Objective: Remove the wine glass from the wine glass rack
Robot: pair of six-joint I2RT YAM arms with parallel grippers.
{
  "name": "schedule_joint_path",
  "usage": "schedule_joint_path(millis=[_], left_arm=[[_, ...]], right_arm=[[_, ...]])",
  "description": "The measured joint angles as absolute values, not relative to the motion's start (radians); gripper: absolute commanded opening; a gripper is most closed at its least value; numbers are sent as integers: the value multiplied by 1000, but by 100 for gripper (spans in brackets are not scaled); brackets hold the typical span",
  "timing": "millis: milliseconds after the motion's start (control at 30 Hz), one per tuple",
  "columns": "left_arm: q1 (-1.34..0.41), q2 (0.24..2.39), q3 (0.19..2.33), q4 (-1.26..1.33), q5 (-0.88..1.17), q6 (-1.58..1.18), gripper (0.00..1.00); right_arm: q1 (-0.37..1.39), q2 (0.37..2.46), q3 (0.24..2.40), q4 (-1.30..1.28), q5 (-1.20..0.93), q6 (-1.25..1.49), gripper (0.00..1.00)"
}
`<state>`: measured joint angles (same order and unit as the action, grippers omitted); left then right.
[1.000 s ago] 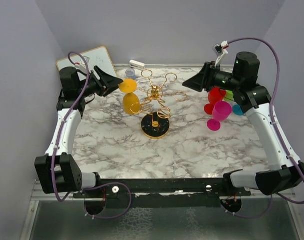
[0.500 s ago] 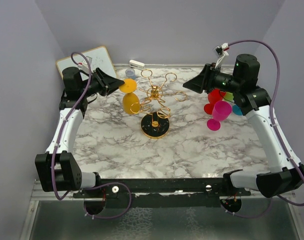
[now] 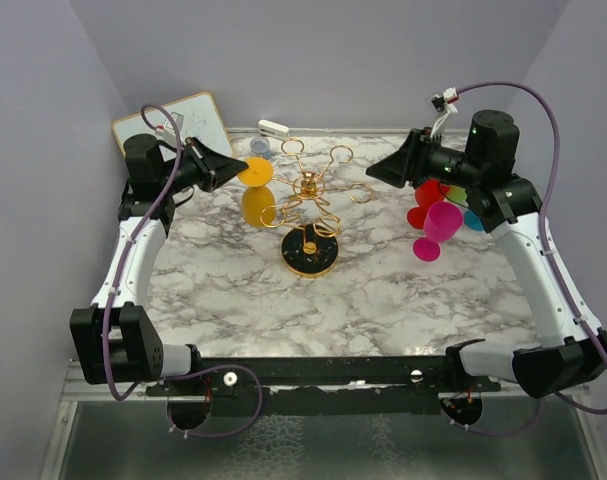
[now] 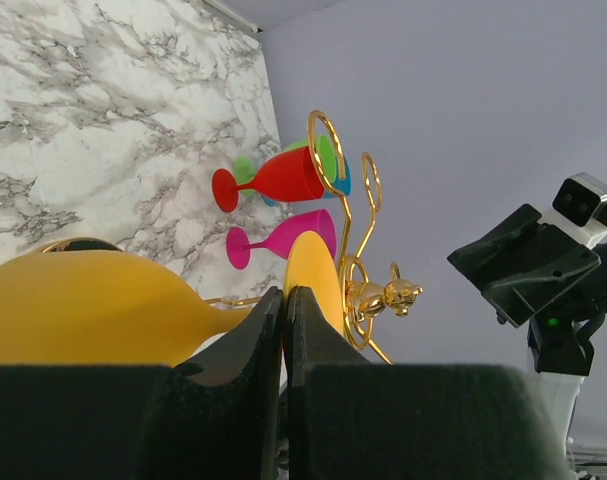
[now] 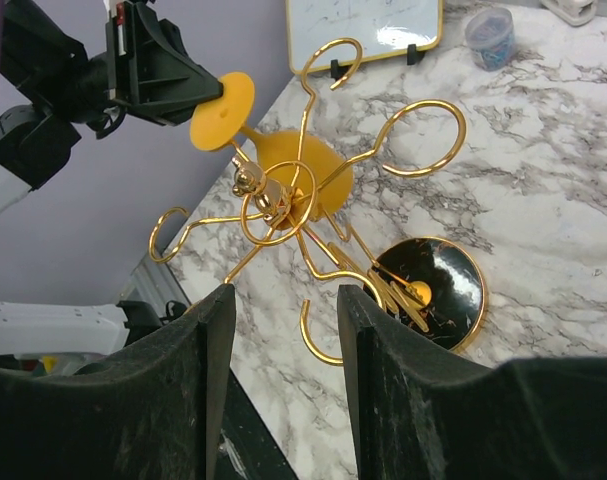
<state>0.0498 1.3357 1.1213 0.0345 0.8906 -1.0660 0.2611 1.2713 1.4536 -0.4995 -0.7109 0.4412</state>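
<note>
The gold wine glass rack (image 3: 310, 190) stands mid-table on its round black base (image 3: 310, 252). A yellow wine glass (image 3: 259, 204) hangs upside down from one of its left arms, foot (image 3: 254, 171) uppermost. My left gripper (image 3: 236, 172) is level with that foot and shut on its rim; in the left wrist view the jaws (image 4: 284, 300) are pressed together with the yellow foot (image 4: 313, 275) edge-on between them and the bowl (image 4: 83, 305) to the left. My right gripper (image 5: 286, 300) stands open, held in the air right of the rack (image 5: 313, 200), touching nothing.
Red, pink, green and blue glasses (image 3: 438, 215) stand together at the right, under my right arm. A small whiteboard (image 3: 178, 122) leans at the back left. A small blue cup (image 3: 260, 146) and a white object (image 3: 273, 128) sit behind the rack.
My left gripper's jaws have closed from open onto the yellow glass's foot. The right arm has hardly moved and its jaws stay open.
</note>
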Motion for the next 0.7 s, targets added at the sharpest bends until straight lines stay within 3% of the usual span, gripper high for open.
schedule_joint_path(millis=[700], left_arm=[[50,1273,1138,26,895,-1114,0]], right_arm=[[261,1218,1429,-492,-692,455,45]])
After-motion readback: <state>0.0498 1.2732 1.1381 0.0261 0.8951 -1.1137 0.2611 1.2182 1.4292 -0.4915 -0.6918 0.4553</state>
